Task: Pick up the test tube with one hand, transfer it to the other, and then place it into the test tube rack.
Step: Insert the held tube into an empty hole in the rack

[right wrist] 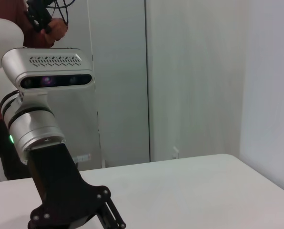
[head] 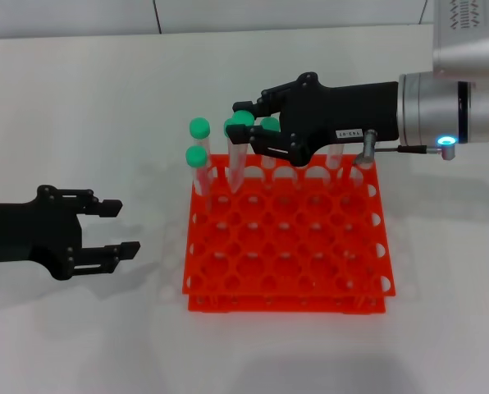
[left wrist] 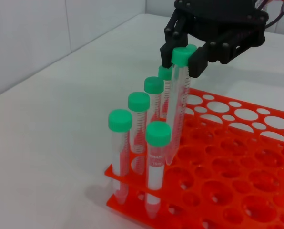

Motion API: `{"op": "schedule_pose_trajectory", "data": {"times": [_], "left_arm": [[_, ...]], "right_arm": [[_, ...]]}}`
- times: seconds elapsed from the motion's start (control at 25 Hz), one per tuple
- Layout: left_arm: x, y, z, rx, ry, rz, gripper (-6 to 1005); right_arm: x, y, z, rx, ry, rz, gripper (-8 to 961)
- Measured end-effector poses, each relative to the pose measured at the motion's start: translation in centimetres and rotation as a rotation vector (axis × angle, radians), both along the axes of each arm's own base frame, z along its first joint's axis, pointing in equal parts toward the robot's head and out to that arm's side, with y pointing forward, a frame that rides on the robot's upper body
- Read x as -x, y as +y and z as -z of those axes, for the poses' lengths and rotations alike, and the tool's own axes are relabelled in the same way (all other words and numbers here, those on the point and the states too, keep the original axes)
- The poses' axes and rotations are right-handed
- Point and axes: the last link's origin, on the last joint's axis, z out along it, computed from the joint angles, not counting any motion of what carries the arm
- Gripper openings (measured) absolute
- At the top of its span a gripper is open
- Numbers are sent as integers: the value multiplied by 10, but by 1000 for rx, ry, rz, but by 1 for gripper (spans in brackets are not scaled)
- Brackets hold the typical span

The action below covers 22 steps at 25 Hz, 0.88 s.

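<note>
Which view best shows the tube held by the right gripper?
Left wrist view: the tube hangs from the right gripper, tip at the rack. Head view shows it partly hidden among caps. Right wrist view shows none.

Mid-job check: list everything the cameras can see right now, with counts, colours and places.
test tube rack: one, orange-red, on the table at centre.
standing tubes: five, clear with green caps, in the rack's far-left holes; four along the back row, one in the row in front.
test tube: one, clear with a green cap, held upright by its cap end over the rack's back-left part.
table: one, white.
person: one, red top, in the background of the right wrist view.
left tool: black, open, holding nothing, over the table left of the rack.
right tool: black, white label, shut on the test tube.
</note>
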Motion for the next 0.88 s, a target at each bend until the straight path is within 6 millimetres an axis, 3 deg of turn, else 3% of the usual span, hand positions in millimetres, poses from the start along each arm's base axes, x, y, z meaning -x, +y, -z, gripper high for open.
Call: {"op": "schedule_pose_trajectory", "data": {"times": [0.88], "left_arm": [[0,0,1,5,-3,-1,638]], "right_arm": [[-4,0,4,6,-7,16,296]]}}
